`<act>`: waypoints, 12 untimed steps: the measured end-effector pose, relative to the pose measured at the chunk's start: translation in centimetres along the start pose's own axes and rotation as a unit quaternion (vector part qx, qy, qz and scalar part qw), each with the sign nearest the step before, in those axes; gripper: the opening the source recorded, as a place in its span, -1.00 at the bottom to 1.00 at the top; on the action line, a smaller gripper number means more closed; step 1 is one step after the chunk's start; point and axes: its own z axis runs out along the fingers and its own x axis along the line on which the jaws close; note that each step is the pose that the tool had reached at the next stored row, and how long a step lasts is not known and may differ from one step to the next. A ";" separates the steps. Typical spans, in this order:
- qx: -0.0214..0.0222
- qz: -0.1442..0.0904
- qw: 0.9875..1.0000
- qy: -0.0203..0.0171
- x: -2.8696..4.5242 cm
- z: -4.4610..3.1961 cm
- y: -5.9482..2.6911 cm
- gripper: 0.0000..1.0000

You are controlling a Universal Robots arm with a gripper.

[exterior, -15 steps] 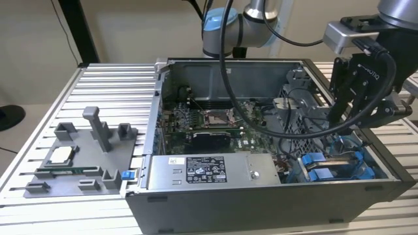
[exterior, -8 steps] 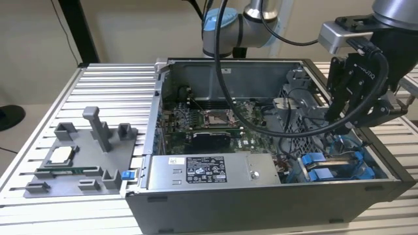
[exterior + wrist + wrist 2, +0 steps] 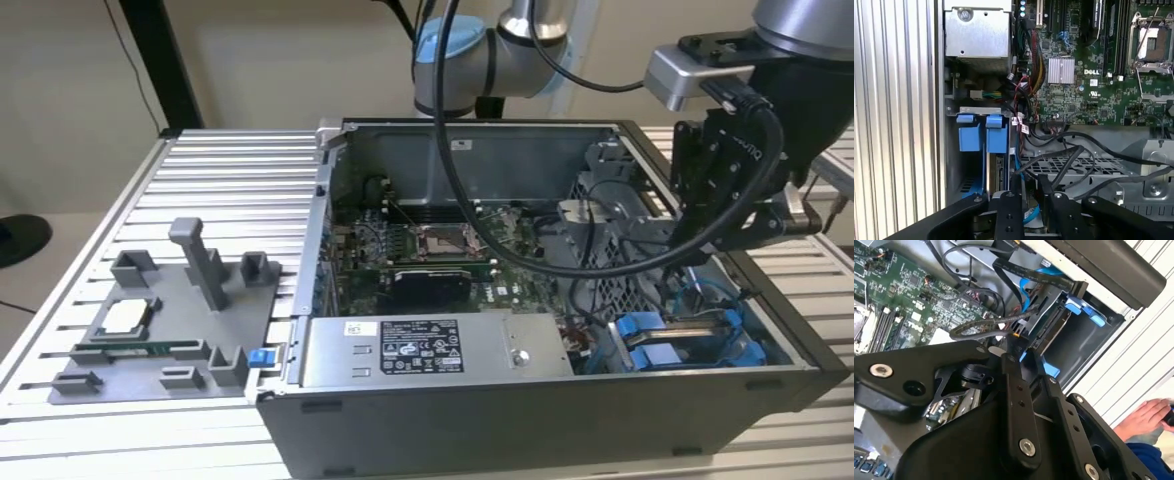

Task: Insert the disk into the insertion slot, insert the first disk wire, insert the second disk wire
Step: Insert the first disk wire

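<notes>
- Silver-grey metal edge of the disk, framed by its blue carrier. The disk sits inside the insertion slot at about 4 o'clock of the open computer case in the exterior view.
- The gripper hangs just beside the disk's exposed edge. Its black fingers are open and hold nothing.
- A black wire loops from near the fingertips over the green motherboard, which fills the centre of the case. Further black and blue cables lie near the slot.
- A grey metal box with a white sticker lies at 6 o'clock of the case, just beside the slot at its 9 o'clock.
- The arm enters from 12 to 1 o'clock in the exterior view and reaches down over the case's 3 o'clock wall.
- The case stands on a slatted aluminium table. A grey fixture tray with small parts rests at 9 o'clock, apart from the case.
- In the second wrist view a person's hand in a blue sleeve lies over the table slats outside the case wall.
</notes>
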 end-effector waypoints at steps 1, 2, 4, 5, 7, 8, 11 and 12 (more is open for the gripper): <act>0.003 0.000 1.000 0.000 -0.01 0.00 0.00 1.00; 0.005 0.000 1.000 0.000 -0.01 0.01 0.00 1.00; 0.007 -0.001 1.000 0.000 -0.03 0.00 -0.01 1.00; 0.008 -0.001 1.000 0.000 -0.04 0.00 0.00 1.00; 0.010 -0.001 1.000 0.000 -0.04 -0.01 0.02 1.00; 0.011 -0.001 1.000 0.000 -0.04 -0.02 0.01 1.00; 0.012 -0.001 1.000 0.000 -0.08 0.01 0.02 1.00; 0.012 -0.001 1.000 0.000 -0.09 0.02 0.02 1.00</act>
